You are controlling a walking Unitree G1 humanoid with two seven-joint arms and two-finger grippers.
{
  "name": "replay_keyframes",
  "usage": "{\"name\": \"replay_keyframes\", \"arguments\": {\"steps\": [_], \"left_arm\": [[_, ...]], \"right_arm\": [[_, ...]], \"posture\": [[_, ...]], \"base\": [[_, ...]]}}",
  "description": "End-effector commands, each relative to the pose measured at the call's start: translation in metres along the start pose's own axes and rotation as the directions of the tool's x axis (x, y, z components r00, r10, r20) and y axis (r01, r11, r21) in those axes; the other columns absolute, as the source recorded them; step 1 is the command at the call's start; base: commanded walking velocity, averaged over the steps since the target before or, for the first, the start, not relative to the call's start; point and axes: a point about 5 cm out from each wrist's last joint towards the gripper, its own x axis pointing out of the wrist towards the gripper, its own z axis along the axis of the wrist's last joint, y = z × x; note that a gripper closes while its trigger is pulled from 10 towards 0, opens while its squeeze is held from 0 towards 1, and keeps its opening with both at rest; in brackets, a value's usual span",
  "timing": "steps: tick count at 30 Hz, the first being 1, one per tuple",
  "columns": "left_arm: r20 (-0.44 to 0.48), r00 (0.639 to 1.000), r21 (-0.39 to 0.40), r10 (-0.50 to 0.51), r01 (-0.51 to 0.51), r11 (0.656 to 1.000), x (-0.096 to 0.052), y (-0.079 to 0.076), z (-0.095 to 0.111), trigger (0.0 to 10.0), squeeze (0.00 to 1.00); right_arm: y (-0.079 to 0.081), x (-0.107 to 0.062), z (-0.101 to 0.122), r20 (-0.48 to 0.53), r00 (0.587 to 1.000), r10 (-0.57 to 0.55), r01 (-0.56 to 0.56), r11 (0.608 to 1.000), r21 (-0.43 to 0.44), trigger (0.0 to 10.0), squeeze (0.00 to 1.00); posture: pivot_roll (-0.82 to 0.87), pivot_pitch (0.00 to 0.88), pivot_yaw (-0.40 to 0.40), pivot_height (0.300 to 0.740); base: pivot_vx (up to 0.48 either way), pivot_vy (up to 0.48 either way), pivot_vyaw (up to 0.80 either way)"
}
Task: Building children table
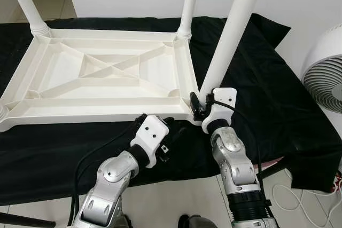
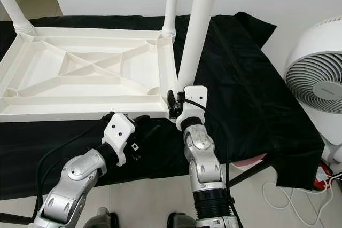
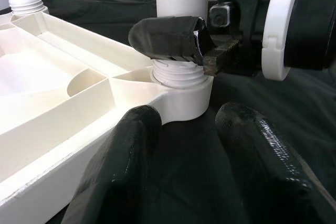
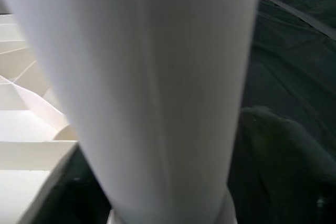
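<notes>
Black cloth point(image 1: 256, 78) covers the desk, and on it lies the white children's table top point(image 1: 107, 76), flipped underside up with its ribbed bracing showing. Two white legs already stand in the far corners — the far left leg point(image 1: 24, 1) and the far right leg point(image 1: 189, 4). At the near right corner, the near leg point(image 1: 232, 30) stands in its socket point(image 3: 181, 90), leaning slightly away to the right. The right end effector point(image 1: 199, 108) is clamped on the base of that leg, its black fingers point(image 3: 168, 38) pressed against the white tube just above the threaded collar. The left end effector point(image 1: 168, 126) hovers just in front of the table top's near edge, beside that same corner — fingers point(image 3: 123, 166) apart, holding nothing, pointed at the socket. Off to the right, a white fan point(image 2: 318, 81) stands near the desk. Cables point(image 1: 291, 196) trail across the tiled floor point(image 1: 176, 196).
</notes>
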Motion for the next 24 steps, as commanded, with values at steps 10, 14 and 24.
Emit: {"name": "replay_keyframes", "arguments": {"steps": [10, 14, 24], "left_arm": [[-0.015, 1.000, 0.014, 0.027, -0.027, 1.000, 0.000, 0.004, -0.005, 10.0, 0.00], [-0.018, 1.000, 0.025, 0.013, -0.012, 1.000, 0.000, 0.003, -0.005, 10.0, 0.00], [-0.016, 1.000, 0.039, -0.005, 0.005, 0.999, 0.000, 0.004, -0.004, 10.0, 0.00]], "right_arm": [[-0.001, 0.000, -0.005, -0.027, 0.957, 0.287, -0.287, 0.958, 0.007, 10.0, 0.00], [-0.006, 0.000, -0.006, -0.048, 0.913, 0.405, -0.406, 0.914, -0.013, 10.0, 0.00], [-0.016, 0.007, -0.005, -0.106, 0.782, 0.615, -0.624, 0.768, -0.145, 10.0, 0.00]], "posture": [[-0.02, 0.095, -0.027, 0.740], [-0.02, 0.095, -0.027, 0.740], [-0.02, 0.083, -0.019, 0.740]], "base": [[0.000, 0.000, 0.00], [0.000, 0.000, 0.00], [0.000, 0.000, 0.00]]}}
